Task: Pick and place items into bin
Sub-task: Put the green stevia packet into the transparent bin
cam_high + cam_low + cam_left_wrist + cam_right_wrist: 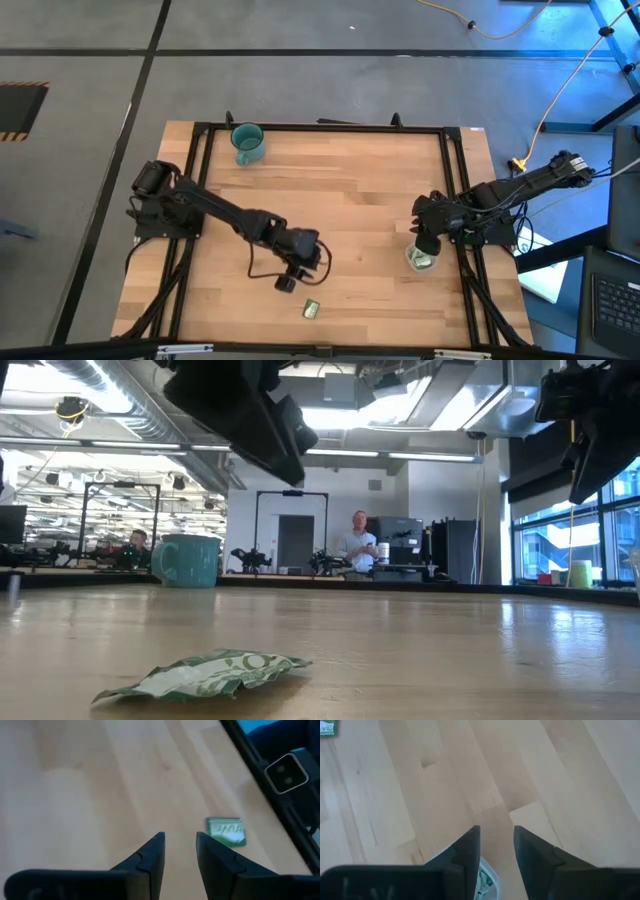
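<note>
No brand name or legible text is being shown on any object; only a white swirled print is being made out on the pale green foil packet [226,831], and its characters cannot be read. In the high view, this packet [311,309] is being seen lying flat on the wooden table [350,190] near the front edge, just beyond the left gripper [291,278], which is being held above the table with nothing between its fingers. In the left wrist view, the two dark fingers [150,857] are being shown spread apart with a bare gap, the packet lying just beside their line and untouched. The right gripper [424,247] is being held directly over the clear plastic bin [421,259] near the table's right edge; green packets are being seen inside the bin. In the right wrist view, the fingers [467,851] are being shown parted and empty, with the bin rim [485,880] and its green contents visible below them. The teal mug [247,142] is being seen at the far edge of the table, well apart from both grippers. Only in the low view is the packet's crumpled profile [210,674] being revealed, along with a person [360,547] standing in the room behind the table.
</note>
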Controlling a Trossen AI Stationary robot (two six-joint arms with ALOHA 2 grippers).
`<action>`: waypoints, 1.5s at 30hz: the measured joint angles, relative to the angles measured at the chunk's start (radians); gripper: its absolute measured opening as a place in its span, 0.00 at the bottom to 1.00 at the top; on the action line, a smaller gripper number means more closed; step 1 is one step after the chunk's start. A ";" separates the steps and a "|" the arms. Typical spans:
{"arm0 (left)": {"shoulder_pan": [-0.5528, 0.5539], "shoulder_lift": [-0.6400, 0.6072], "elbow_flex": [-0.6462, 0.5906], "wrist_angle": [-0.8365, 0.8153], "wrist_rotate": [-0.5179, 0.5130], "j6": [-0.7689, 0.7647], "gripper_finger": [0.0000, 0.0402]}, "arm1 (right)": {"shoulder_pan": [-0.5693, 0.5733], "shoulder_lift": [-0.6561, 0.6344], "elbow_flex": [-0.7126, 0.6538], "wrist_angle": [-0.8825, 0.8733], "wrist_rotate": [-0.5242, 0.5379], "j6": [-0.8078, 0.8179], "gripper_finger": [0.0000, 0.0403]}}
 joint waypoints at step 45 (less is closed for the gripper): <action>-0.204 0.295 0.046 0.060 -0.124 -0.260 0.18 | 0.000 0.001 -0.001 0.026 -0.001 0.035 0.30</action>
